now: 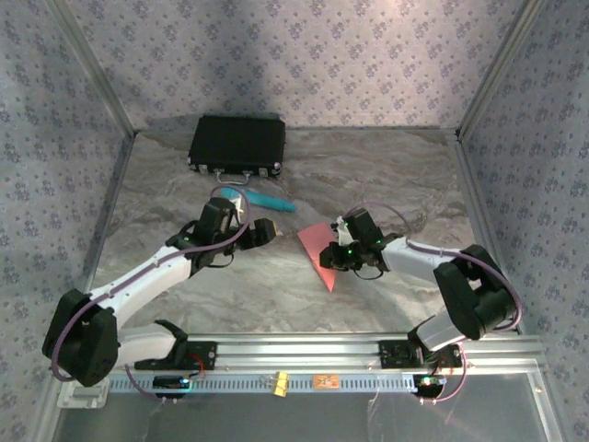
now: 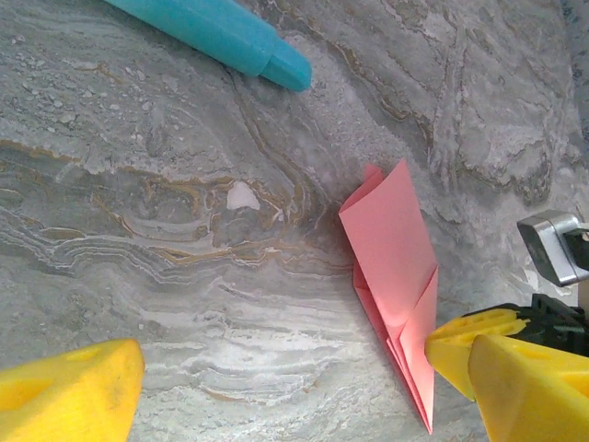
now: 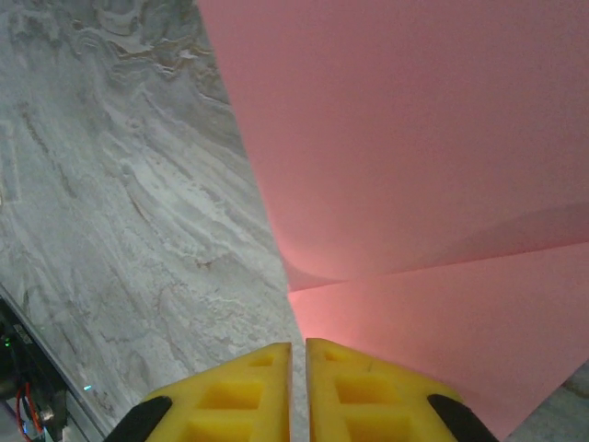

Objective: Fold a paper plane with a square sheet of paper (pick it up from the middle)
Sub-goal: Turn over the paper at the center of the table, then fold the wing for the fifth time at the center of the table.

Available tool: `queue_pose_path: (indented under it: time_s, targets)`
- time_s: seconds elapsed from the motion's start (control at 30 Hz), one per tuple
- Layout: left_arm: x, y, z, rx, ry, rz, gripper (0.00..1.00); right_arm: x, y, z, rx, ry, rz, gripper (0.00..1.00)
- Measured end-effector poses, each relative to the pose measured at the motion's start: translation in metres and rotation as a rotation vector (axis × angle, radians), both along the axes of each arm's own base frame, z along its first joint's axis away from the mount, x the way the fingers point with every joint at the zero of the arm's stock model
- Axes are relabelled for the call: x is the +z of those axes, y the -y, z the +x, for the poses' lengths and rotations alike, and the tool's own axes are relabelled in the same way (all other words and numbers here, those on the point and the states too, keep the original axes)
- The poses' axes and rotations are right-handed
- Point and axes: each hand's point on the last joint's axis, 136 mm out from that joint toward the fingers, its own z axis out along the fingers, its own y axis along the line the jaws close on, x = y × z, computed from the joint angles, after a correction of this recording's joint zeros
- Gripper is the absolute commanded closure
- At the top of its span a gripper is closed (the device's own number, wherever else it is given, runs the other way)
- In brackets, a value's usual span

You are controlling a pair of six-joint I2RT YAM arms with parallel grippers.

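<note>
Right wrist view: the right gripper [image 3: 298, 352] is seen pressed together at the edge of the folded pink paper [image 3: 414, 166]. The left gripper [image 2: 285, 359] is held spread wide along the bottom of the left wrist frame.

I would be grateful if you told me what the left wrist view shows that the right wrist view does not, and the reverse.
Left wrist: the teal cylinder at the top, the whole pointed outline of the folded pink paper, and the left gripper wide open. Right wrist: the right gripper, nearly closed at the paper's crease; whether it pinches the paper is unclear. Both: the pink paper lying on the marbled table.
</note>
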Motion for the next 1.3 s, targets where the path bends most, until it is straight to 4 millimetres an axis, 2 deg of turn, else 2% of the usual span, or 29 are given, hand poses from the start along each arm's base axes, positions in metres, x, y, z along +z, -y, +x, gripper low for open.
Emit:
queue_pose_path:
  time_s: [0.2, 0.3, 0.43, 0.63, 0.9, 0.97, 1.07, 1.13, 1.2, 1.3]
  targets:
    - [-0.002, 0.001, -0.001, -0.006, -0.016, 0.0, 0.09, -0.015, 0.001, 0.003, -0.047, -0.061, -0.003, 0.9]
    - [-0.002, 0.001, -0.001, 0.001, -0.023, -0.005, 0.09, -0.021, 0.001, 0.003, -0.088, -0.098, -0.002, 0.87]
    - [-0.004, 0.001, -0.001, 0.009, -0.036, -0.008, 0.06, -0.026, 0.004, 0.004, -0.193, -0.149, 0.005, 0.9]
    - [-0.01, 0.001, -0.002, 0.01, -0.057, 0.005, 0.0, -0.027, 0.004, 0.006, -0.382, -0.187, 0.127, 0.89]
    - [-0.011, -0.003, 0.001, 0.067, -0.076, -0.007, 0.0, -0.021, -0.003, 0.008, -0.574, -0.201, 0.225, 0.84]
    - [-0.01, -0.004, 0.003, 0.081, -0.073, -0.008, 0.0, -0.018, -0.003, 0.009, -0.6, -0.2, 0.253, 0.81]
    - [-0.007, -0.001, 0.005, 0.064, -0.053, -0.018, 0.0, -0.006, 0.002, 0.012, -0.618, -0.168, 0.279, 0.65]
    - [-0.005, 0.001, 0.004, 0.049, -0.048, -0.022, 0.0, 0.012, 0.007, 0.015, -0.617, -0.112, 0.299, 0.58]
    - [-0.006, 0.006, 0.003, 0.024, -0.056, -0.029, 0.06, 0.035, 0.015, 0.021, -0.609, -0.04, 0.317, 0.53]
    - [-0.009, 0.022, 0.006, -0.034, -0.085, -0.054, 0.13, 0.054, 0.036, 0.03, -0.623, 0.038, 0.304, 0.53]
